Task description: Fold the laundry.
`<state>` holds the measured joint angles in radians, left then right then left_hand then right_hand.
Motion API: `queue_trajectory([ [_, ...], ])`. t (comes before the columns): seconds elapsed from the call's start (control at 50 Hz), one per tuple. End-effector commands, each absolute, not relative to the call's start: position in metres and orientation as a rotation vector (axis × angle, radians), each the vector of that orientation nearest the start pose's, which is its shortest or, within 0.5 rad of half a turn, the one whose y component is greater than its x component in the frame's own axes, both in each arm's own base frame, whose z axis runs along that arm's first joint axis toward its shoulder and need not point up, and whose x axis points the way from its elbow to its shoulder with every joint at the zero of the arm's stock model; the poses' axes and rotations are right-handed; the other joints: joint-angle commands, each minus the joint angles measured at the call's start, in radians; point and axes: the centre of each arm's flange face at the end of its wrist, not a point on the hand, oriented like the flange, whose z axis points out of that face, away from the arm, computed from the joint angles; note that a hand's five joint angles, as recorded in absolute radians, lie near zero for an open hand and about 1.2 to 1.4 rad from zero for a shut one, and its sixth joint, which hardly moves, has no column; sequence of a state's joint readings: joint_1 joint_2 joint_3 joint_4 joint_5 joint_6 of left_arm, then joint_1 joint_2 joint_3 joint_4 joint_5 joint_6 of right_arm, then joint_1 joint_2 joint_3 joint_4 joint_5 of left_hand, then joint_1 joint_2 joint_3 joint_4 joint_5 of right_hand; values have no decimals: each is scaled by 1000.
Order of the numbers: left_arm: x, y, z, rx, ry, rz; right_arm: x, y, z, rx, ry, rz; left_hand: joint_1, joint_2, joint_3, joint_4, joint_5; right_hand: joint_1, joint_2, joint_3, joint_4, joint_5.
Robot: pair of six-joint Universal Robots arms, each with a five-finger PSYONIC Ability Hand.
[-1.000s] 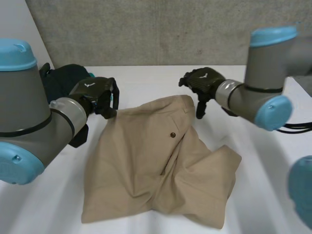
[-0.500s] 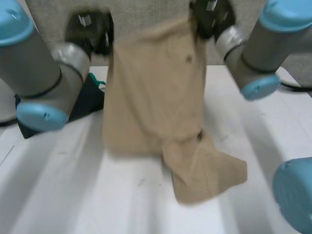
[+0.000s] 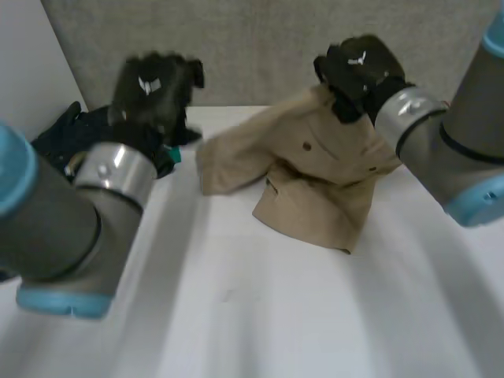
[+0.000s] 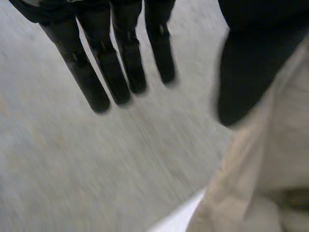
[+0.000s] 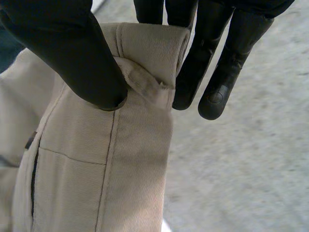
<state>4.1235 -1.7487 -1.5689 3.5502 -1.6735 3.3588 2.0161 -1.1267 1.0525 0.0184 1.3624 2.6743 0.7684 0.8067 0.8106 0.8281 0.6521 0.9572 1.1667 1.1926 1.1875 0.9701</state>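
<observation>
The beige twill garment point(image 3: 315, 181), with a waistband and a buttoned pocket, hangs bunched from one raised corner near the far side of the white table point(image 3: 260, 315). Its lower folds and one loose corner rest on the surface. The right hand point(image 3: 358, 71) carries the raised corner. In its wrist view the thumb point(image 5: 72, 53) presses the waistband against straight fingers point(image 5: 193, 63), a narrow pinch right at the band's end. The left hand point(image 3: 153, 83) is raised beside the loose side with its fingers point(image 4: 96, 72) straight and spread, holding nothing; the cloth lies just by its thumb. Behind the left arm sits a dark heap of clothing point(image 3: 67, 138).

The shallow pinch is the main risk: the garment's weight could pull the band free in any quick swing. Held by one corner, the cloth would probably settle twisted rather than flat. A left-hand grab could catch a stray fold instead of the waistband, or drag the loose corner toward the dark heap.
</observation>
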Motion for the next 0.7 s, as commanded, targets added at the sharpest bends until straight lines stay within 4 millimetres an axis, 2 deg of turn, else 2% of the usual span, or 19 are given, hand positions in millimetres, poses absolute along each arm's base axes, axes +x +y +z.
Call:
queue_trajectory([
  [0.02, -286, -250, 237, 670, 2181, -2411, 308, -280, 316, -1161, 1688, -2141, -567, -605, -609, -626, -625, 439, 230, 204, 209, 252],
  [0.06, -284, -259, 221, 632, 2258, -2364, 307, -276, 323, -1156, 1676, -2153, -567, -605, -609, -626, -625, 439, 230, 204, 209, 252],
  [0.16, -283, -269, 205, 523, 2396, -2338, 307, -270, 329, -1153, 1657, -2167, -558, -596, -600, -618, -616, 439, 230, 204, 209, 252],
  [0.24, -284, -272, 185, 490, 2531, -2228, 306, -268, 332, -1152, 1662, -2169, -543, -581, -585, -603, -601, 439, 230, 204, 209, 252],
  [0.34, -288, -281, 169, 492, 2600, -2127, 304, -260, 341, -1150, 1649, -2178, -526, -564, -568, -585, -584, 439, 230, 204, 209, 252],
  [0.48, -295, -296, 159, 492, 2599, -2121, 304, -245, 348, -1159, 1632, -2166, -405, -444, -448, -465, -464, 439, 230, 204, 209, 252],
  [0.52, -296, -304, 156, 484, 2595, -2124, 303, -242, 348, -1161, 1635, -2160, -171, -210, -214, -231, -230, 439, 230, 204, 209, 252],
  [0.56, -298, -307, 154, 486, 2596, -2125, 301, -242, 347, -1157, 1645, -2156, -33, -71, -75, -93, -91, 439, 230, 204, 209, 252],
  [0.64, -312, -305, 142, 557, 2633, -2114, 297, -245, 348, -1147, 1660, -2166, -21, -59, -63, -80, -79, 439, 230, 204, 209, 252],
  [0.7, -322, -296, 143, 623, 2658, -2135, 296, -245, 348, -1143, 1663, -2171, -23, -62, -66, -83, -82, 439, 230, 204, 209, 252],
])
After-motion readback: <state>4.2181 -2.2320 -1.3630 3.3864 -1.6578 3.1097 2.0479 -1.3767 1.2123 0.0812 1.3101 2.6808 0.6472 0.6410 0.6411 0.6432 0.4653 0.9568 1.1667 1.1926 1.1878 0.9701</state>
